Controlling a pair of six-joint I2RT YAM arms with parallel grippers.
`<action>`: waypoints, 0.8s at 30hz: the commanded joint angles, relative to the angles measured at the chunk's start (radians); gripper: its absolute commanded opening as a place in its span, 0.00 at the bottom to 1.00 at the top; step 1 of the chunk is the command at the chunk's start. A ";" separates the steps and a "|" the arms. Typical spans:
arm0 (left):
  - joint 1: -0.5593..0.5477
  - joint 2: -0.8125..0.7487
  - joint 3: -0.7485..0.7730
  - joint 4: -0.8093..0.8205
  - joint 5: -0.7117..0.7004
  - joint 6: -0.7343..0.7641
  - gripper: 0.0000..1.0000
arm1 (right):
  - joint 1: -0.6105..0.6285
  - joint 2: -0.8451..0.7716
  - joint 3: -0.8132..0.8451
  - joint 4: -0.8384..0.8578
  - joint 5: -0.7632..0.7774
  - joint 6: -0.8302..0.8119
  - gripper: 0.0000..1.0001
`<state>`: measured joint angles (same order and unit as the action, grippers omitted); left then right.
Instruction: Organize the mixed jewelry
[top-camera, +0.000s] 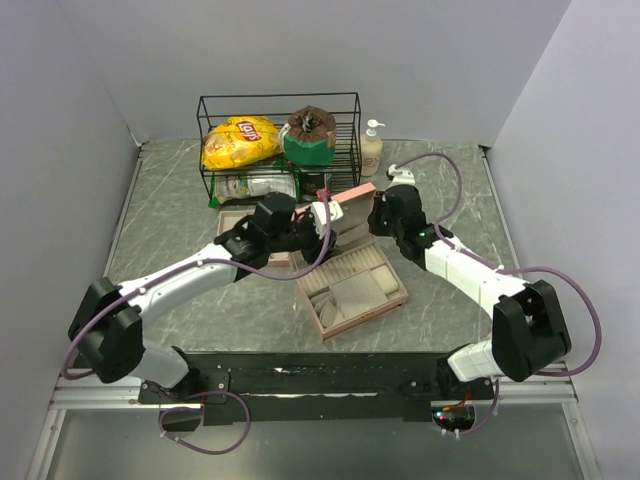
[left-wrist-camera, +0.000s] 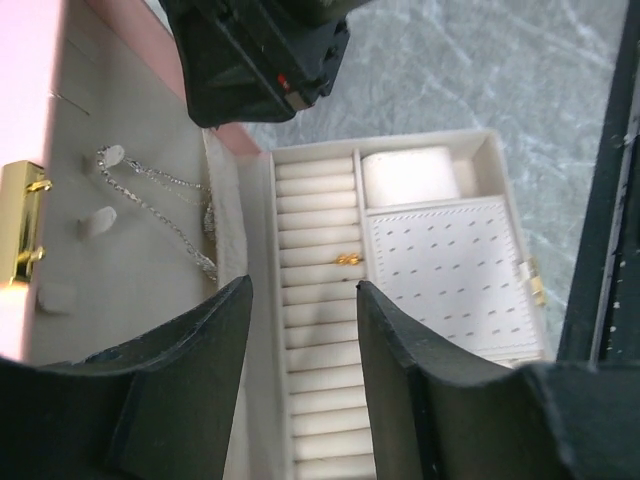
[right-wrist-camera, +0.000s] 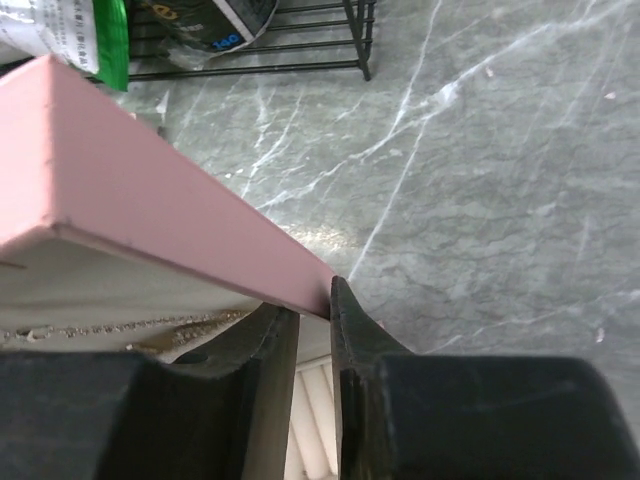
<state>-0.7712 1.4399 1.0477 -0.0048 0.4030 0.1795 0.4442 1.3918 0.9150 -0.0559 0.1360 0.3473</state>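
While both arms are meeting over the open pink jewelry box (top-camera: 352, 290) in the middle of the marbled counter (top-camera: 180, 200), the overhead view is showing the left gripper (top-camera: 325, 220) hanging just in front of the raised lid (top-camera: 350, 203) and the right gripper (top-camera: 375, 208) sitting at the lid's right edge. Behind them a wire basket (top-camera: 280, 110) is holding a Lay's chip bag (top-camera: 240, 142) and a green pouch (top-camera: 308, 148), with a pump bottle (top-camera: 371, 150) standing just beside it. The left wrist camera is looking down between that gripper's spread fingers (left-wrist-camera: 190, 340), which are holding nothing, onto the box's ring rolls (left-wrist-camera: 315, 220). A small gold ring (left-wrist-camera: 348, 259) is sitting tucked between two rolls, and a silver chain (left-wrist-camera: 160, 195) is draping around a peg on the lid lining. The right wrist camera is showing its gripper's fingers (right-wrist-camera: 355, 330) pinching the pink lid's edge, with the silver chain lying along the lining just under the rim
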 joint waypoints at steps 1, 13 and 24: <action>-0.004 -0.099 0.035 0.014 0.056 -0.037 0.52 | -0.030 0.007 0.041 0.030 0.030 0.013 0.12; -0.005 -0.403 -0.093 -0.003 -0.200 -0.156 0.62 | -0.065 -0.102 0.004 -0.070 0.143 0.053 0.08; 0.001 -0.538 -0.255 0.072 -0.696 -0.472 0.96 | -0.134 -0.231 -0.041 -0.214 0.286 0.108 0.09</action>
<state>-0.7731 0.8959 0.7860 0.0525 -0.0555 -0.1322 0.3466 1.2373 0.8684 -0.2691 0.3275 0.3847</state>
